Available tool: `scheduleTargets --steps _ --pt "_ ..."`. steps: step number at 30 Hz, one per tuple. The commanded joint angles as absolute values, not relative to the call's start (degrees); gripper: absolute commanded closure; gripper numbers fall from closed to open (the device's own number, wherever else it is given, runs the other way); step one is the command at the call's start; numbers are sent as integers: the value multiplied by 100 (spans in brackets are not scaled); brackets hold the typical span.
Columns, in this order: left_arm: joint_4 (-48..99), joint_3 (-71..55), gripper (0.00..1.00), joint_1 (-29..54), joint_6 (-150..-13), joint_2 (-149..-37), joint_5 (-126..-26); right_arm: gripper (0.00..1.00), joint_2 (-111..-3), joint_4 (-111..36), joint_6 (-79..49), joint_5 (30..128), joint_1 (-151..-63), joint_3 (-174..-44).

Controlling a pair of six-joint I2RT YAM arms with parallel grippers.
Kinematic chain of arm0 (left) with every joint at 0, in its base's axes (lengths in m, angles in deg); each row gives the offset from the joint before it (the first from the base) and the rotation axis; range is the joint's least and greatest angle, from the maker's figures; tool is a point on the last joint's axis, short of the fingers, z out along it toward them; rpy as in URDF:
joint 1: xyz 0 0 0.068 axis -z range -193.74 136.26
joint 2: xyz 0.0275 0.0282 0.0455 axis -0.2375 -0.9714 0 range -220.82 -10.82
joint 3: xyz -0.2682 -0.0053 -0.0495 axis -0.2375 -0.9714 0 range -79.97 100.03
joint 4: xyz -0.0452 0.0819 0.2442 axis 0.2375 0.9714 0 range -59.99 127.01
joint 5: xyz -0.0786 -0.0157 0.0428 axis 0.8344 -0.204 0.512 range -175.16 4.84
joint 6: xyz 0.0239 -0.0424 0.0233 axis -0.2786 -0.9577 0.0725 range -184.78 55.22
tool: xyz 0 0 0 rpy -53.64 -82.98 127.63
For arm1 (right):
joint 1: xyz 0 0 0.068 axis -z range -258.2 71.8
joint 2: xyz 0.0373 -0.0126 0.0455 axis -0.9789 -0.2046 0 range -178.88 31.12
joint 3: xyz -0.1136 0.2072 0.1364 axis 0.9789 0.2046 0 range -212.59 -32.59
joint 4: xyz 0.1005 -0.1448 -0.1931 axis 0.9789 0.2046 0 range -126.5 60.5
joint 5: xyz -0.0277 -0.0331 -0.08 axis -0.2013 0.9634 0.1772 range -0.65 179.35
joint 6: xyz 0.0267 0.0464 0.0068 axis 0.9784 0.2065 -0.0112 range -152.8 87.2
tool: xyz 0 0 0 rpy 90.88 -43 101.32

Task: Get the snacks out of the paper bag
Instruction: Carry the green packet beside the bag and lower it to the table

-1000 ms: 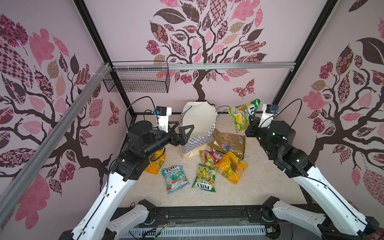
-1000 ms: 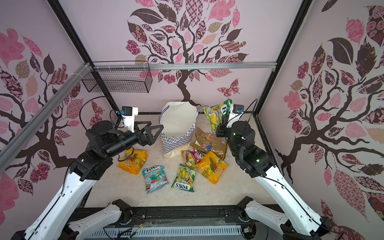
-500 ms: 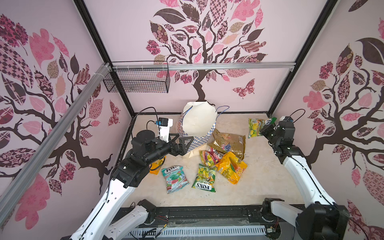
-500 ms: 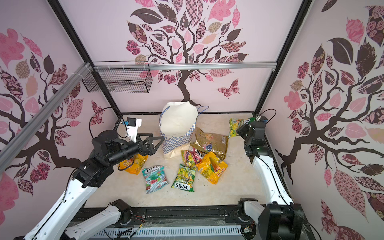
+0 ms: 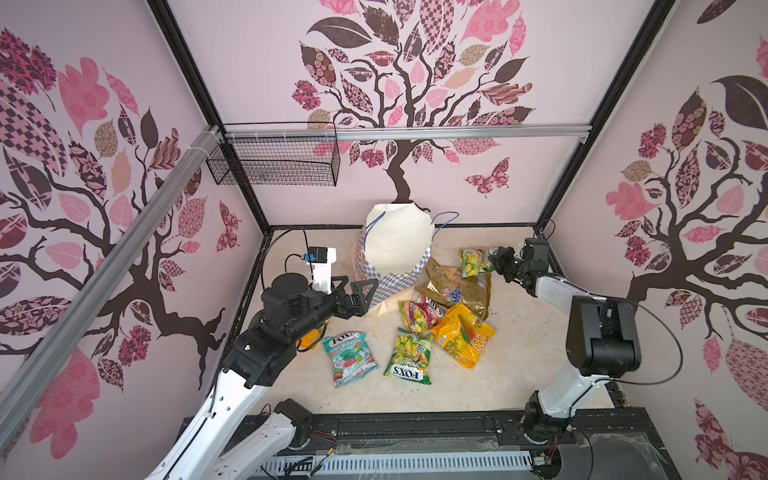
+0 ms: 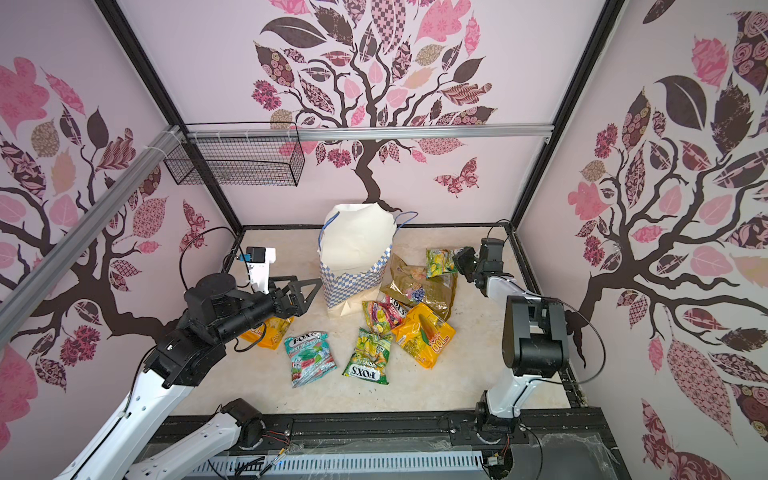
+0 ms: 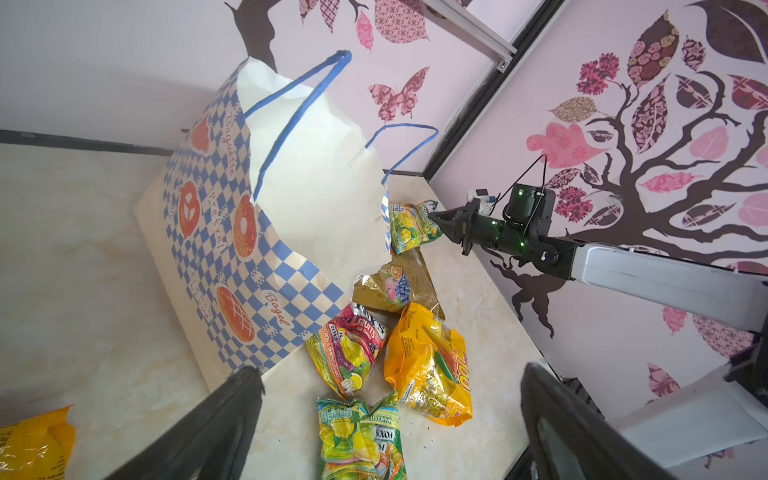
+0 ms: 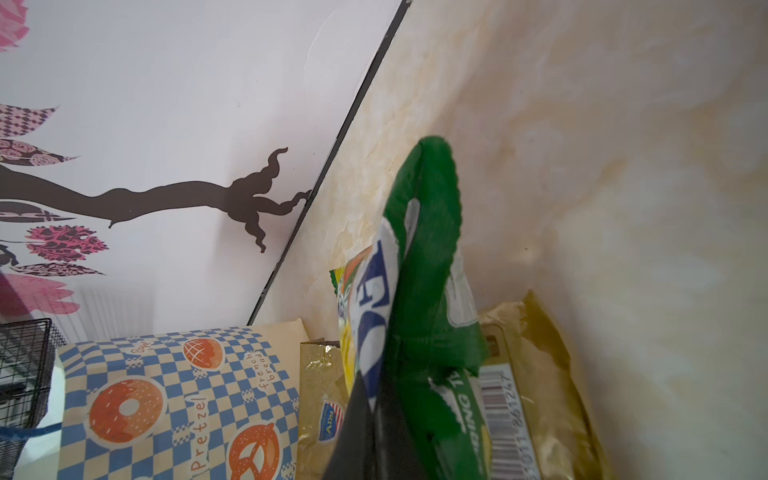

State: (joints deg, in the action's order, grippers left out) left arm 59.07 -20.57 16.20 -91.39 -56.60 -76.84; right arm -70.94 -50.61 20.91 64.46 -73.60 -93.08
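Nearest, flat on the tabletop (image 5: 511, 365): teal packet (image 5: 351, 358) and green FOX'S packet (image 5: 409, 358), side by side. Just behind, yellow-orange packet (image 5: 463, 332) touching orange-pink packet (image 5: 417, 312), then gold-brown packet (image 5: 457, 286). Left of these, left gripper (image 5: 355, 291) spread wide, holding nothing, just beside the paper bag (image 5: 395, 270). Upright, mouth agape, only white lining visible inside. Farthest, right gripper (image 5: 496, 259) clamped on second green packet (image 5: 476, 262), outside the bag.
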Motion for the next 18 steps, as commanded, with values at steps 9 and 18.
scheduleTargets --steps 9,18 --pt "5864 -2600 1 1634 -9463 -5025 -8602 70 -8182 -5211 2098 5810 -7516 -9983" --pt "5688 -2930 1 1633 -9587 -4657 -9882 30 -7379 -4755 1571 6425 -7515 -9714"
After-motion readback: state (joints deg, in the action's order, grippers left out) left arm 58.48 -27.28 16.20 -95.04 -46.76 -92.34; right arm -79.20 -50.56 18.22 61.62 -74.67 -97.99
